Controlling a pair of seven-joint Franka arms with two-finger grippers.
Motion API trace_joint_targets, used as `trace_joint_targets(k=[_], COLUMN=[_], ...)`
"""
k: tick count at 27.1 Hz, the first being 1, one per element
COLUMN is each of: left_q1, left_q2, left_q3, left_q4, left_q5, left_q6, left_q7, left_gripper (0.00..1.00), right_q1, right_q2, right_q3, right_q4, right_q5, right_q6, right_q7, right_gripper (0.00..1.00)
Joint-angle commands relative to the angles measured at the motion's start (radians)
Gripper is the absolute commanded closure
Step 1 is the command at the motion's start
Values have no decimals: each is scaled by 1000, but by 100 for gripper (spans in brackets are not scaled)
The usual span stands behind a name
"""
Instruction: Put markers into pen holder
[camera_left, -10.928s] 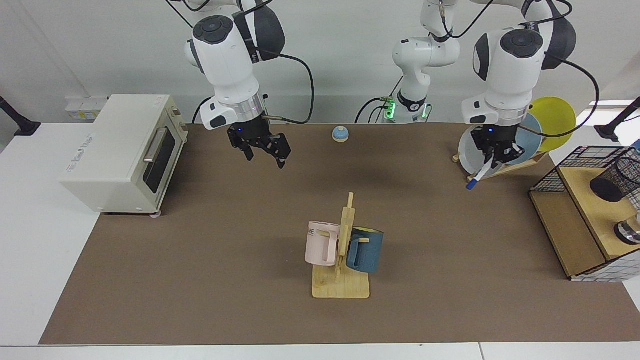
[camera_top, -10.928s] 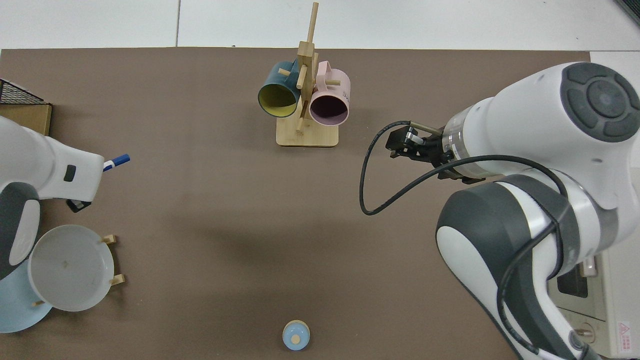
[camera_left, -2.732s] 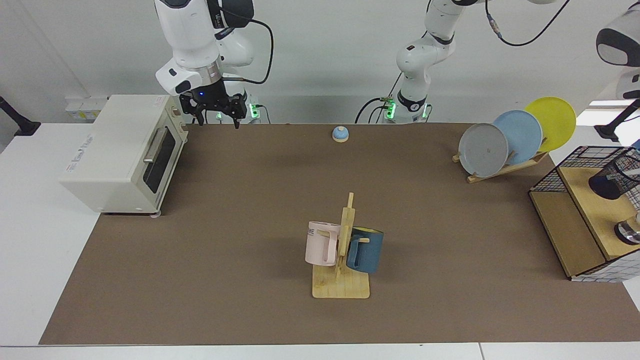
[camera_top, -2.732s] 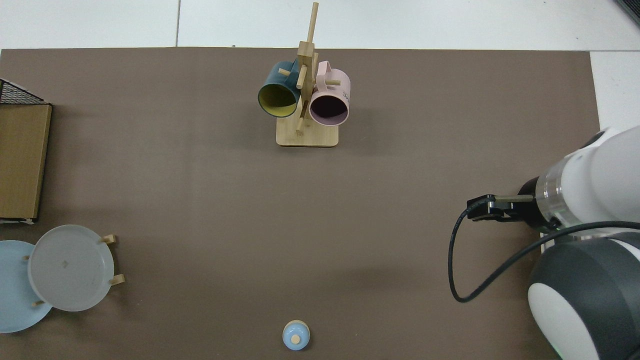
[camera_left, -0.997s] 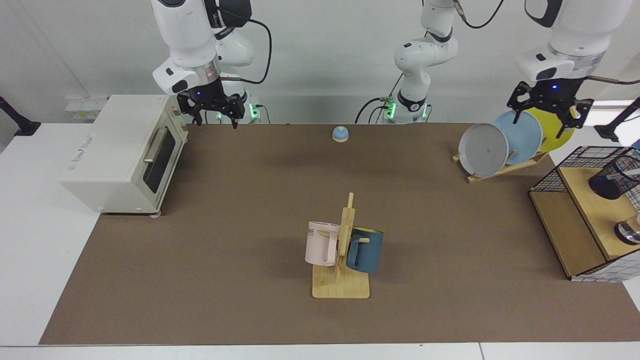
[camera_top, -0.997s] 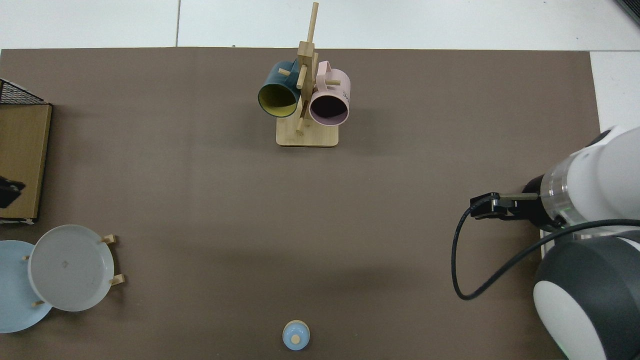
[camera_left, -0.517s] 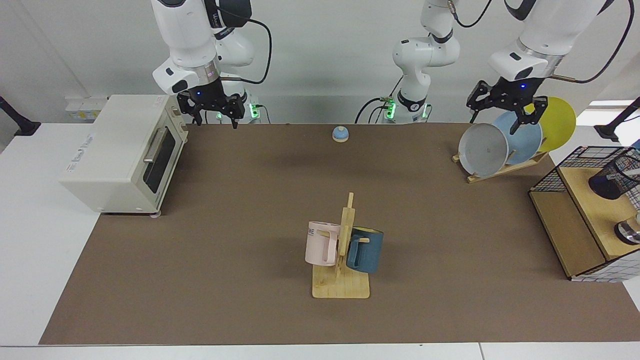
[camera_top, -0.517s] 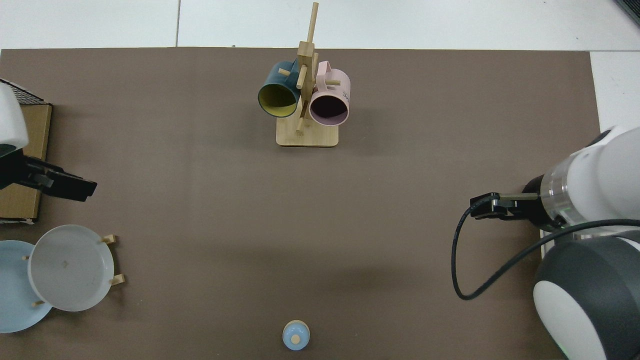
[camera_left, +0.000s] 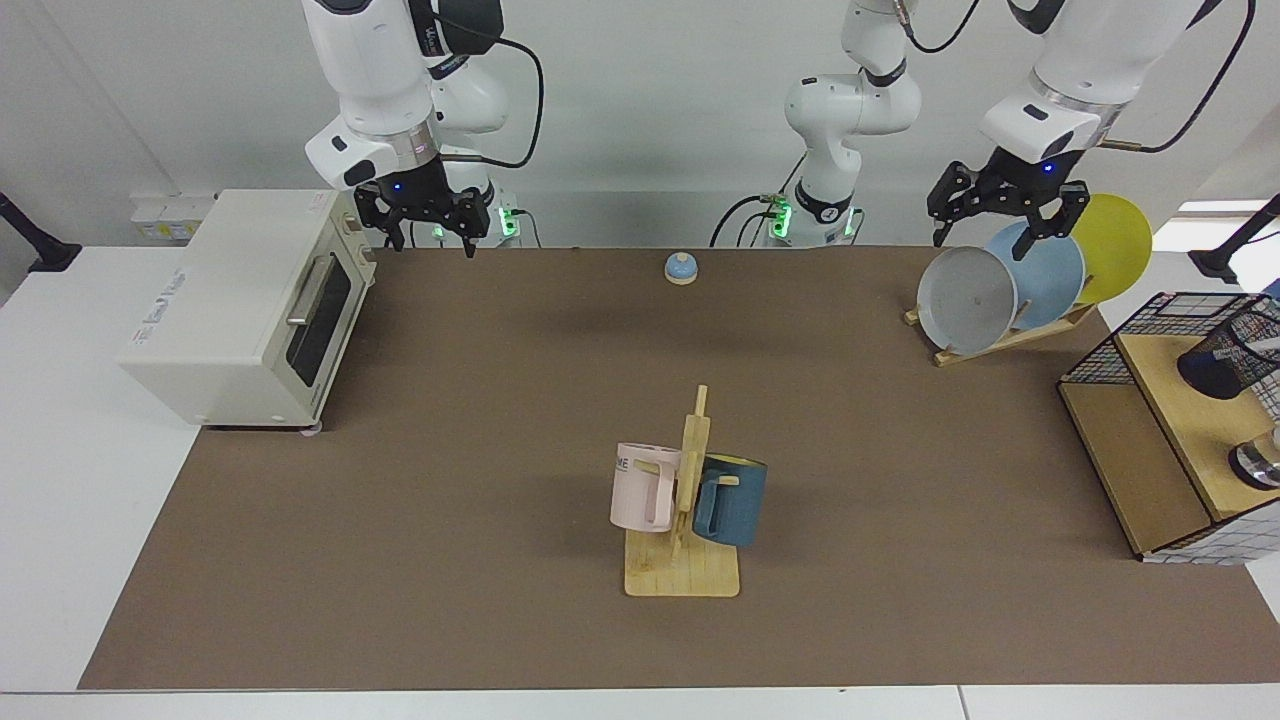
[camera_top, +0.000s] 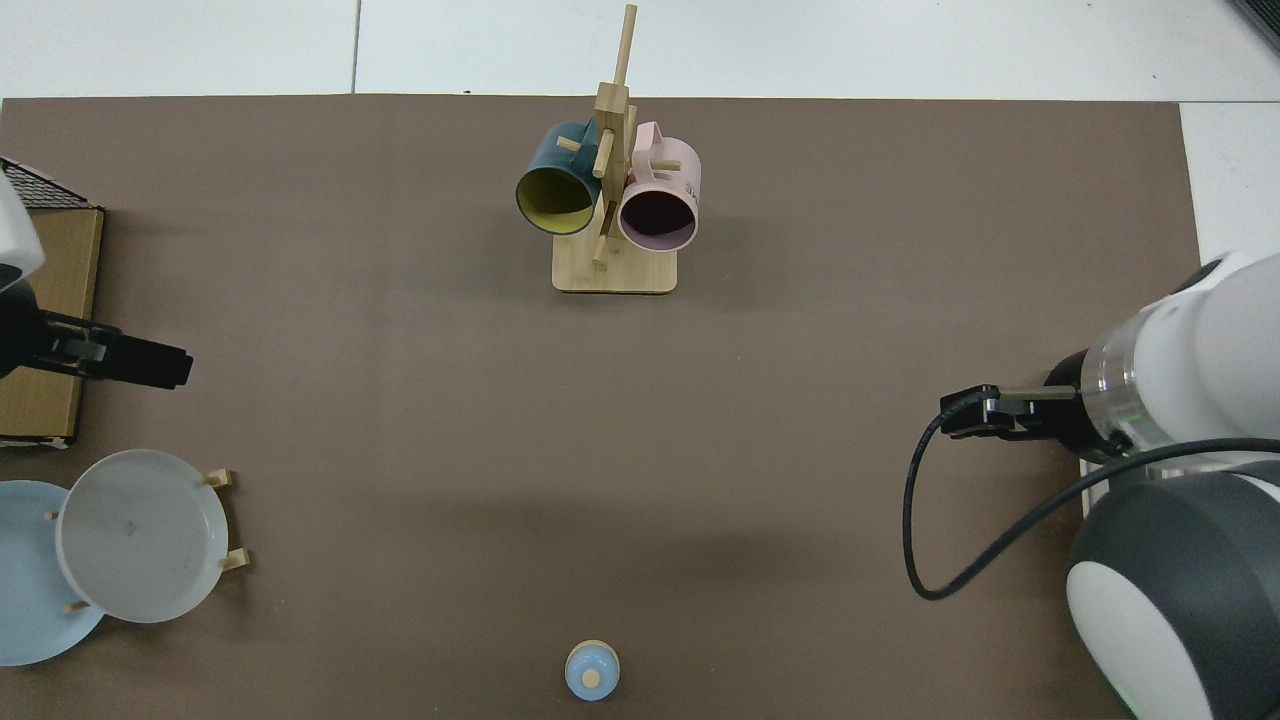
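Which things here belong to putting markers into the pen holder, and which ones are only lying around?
For the job: pen holder, on the wooden shelf; left end effector, open, empty, above the plates.
Not needed: toaster oven; mug rack; plates; bell; right end effector, waiting by the oven.

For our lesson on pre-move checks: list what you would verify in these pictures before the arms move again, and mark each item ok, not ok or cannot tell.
1. Left pincer open, holding nothing: ok.
2. Right pincer open, waiting beside the toaster oven: ok.
3. Marker inside the pen holder: cannot tell.
4. Pen holder upright: not ok, it leans.
5. Left pincer clear of the plates: ok, above them.
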Motion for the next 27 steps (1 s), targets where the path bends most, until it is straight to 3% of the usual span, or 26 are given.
trace_joint_targets(k=[1, 17, 27], left_q1=[-19, -7, -10], left_q2=[-17, 40, 81], left_q3=[25, 25, 16], left_q4=[-11, 3, 77], left_q5=[-4, -10, -1], left_q6=[-2, -4, -16], left_q7=[-9, -10, -10], left_gripper=[0, 4, 3], right_q1=[-12, -12, -12], right_q2=[-11, -11, -11], right_q3=[4, 4, 4], right_q4=[-5, -5, -5], right_q5=[13, 13, 13], right_q6=[11, 11, 11], right_q7=[-8, -8, -8], right_gripper=[0, 0, 0])
